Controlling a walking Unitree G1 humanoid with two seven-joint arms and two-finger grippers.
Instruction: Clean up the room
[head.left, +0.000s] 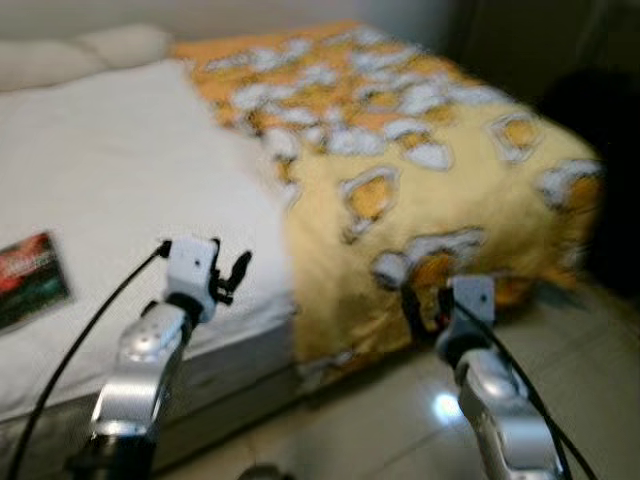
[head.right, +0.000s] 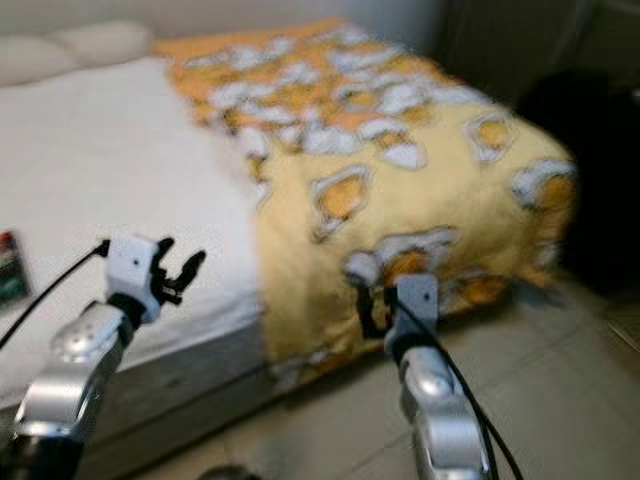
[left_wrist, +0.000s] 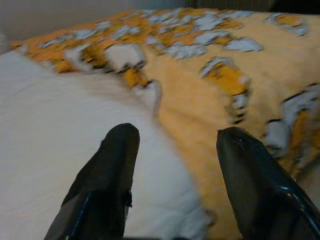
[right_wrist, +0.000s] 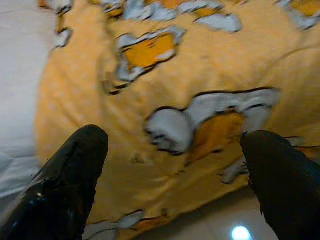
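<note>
Reaching forward in the head views, the left pincer (head.left: 238, 272) hovers over the bed's white sheet (head.left: 110, 170), the right pincer (head.left: 425, 305) sits low at the hanging edge of the yellow patterned blanket (head.left: 420, 150), and a dark booklet (head.left: 30, 275) lies on the sheet. The left wrist view shows its fingers (left_wrist: 107, 175) spread above the sheet-blanket seam. The right wrist view shows fingers (right_wrist: 70, 180) spread before the soft blanket, glossy floor tiles (right_wrist: 225, 227) below.

A blanket (head.left: 420, 170) is spread over the right part of the bed (head.left: 110, 170) and hangs over its near edge toward the floor (head.left: 400, 420). Pillows (head.left: 80, 52) are set at the far left end. A flat packet (head.left: 30, 278) (blurred) lies on the sheet at the left.
</note>
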